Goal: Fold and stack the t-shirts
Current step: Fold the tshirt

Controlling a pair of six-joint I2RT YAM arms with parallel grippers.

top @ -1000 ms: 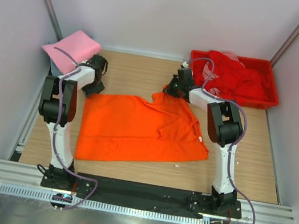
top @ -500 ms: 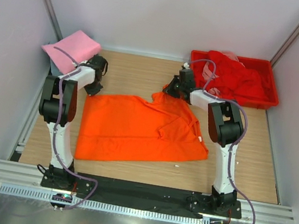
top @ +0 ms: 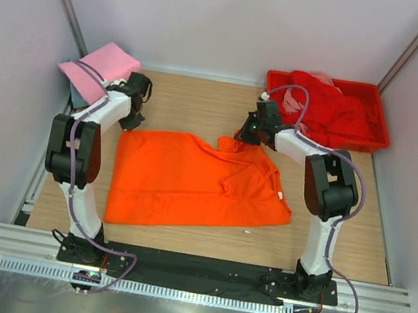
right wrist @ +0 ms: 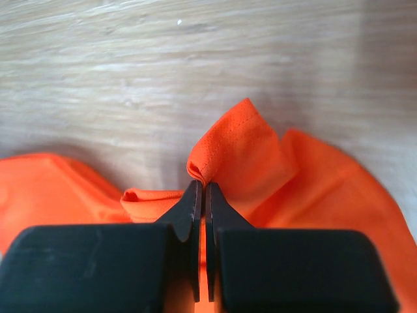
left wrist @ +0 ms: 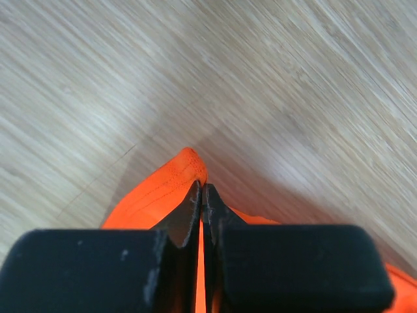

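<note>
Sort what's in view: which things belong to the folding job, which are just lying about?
Job: orange t-shirt, pinched by left gripper and right gripper; folded pink t-shirt; crumpled red t-shirts.
Lying about: red tray; wooden table.

A red tray (top: 361,144) sits on the wooden table's (top: 194,105) far-right corner.

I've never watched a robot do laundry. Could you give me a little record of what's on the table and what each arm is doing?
Orange t-shirt: spread mostly flat in the middle of the table
Left jaws: shut on the orange t-shirt's far left corner
Right jaws: shut on a pinched fold at its far edge, right of middle
Pink t-shirt: folded, at the far left corner
Red tray: far right, holding crumpled red clothes
</note>
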